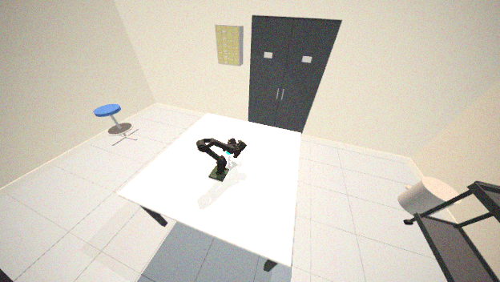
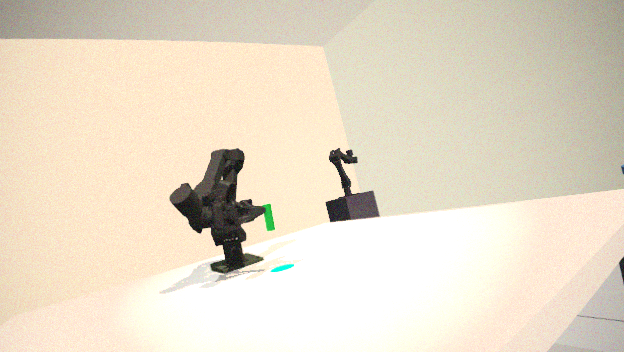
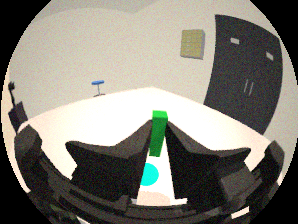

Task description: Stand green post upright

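Observation:
The green post [image 2: 269, 218] [image 3: 158, 131] is held near its upper end, close to upright with a slight tilt, in the air above the table. My gripper [image 2: 264, 210] [image 3: 158, 123] is shut on it, with the fingers reaching nearly level. The cyan circle [image 2: 282, 268] [image 3: 150, 174] lies flat on the table, lower than the post's bottom end. In the top view the arm partly hides the circle [image 1: 227, 152], and the post is almost wholly hidden behind the gripper.
The arm's base plate [image 1: 216, 175] [image 2: 220, 267] stands on the white table [image 1: 264, 224] [image 2: 400, 300], near the circle. A second dark arm [image 2: 345, 172] on a dark box [image 2: 363, 205] shows in the background. A blue stool [image 1: 107, 110] and a dark cabinet [image 1: 266, 80] stand beyond the table.

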